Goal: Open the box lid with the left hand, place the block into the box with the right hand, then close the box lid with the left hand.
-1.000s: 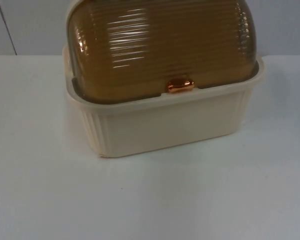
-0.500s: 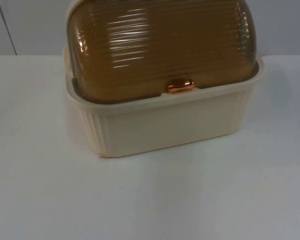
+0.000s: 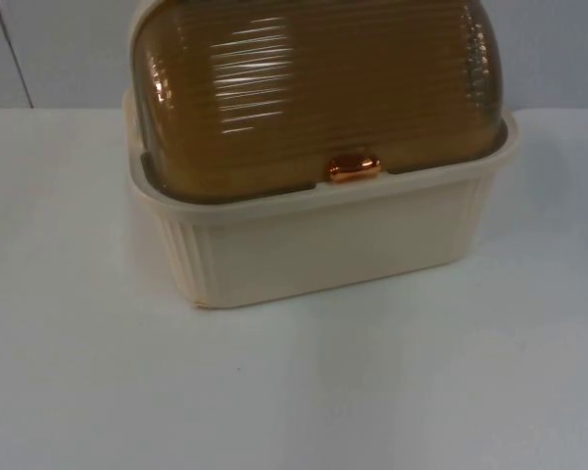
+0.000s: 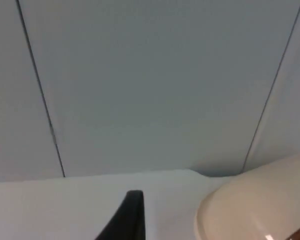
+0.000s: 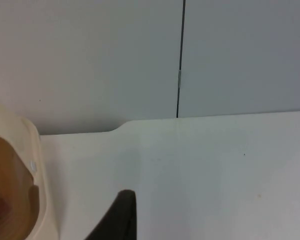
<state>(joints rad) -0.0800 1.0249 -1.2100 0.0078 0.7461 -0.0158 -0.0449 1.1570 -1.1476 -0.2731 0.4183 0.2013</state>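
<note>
L fingertip [image 4: 130, 215] beside box [image 4: 250, 205]

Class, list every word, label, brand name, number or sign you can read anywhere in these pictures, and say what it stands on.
None: no readable text anywhere.
The cream box bears only vertical ribs.
Its amber lid, closed, bears only ridges and a copper-coloured handle.
The white table and grey partition wall are unmarked.

Cream box [image 3: 323, 245], amber lid [image 3: 314, 88] shut, white table [image 3: 294, 392]
</note>
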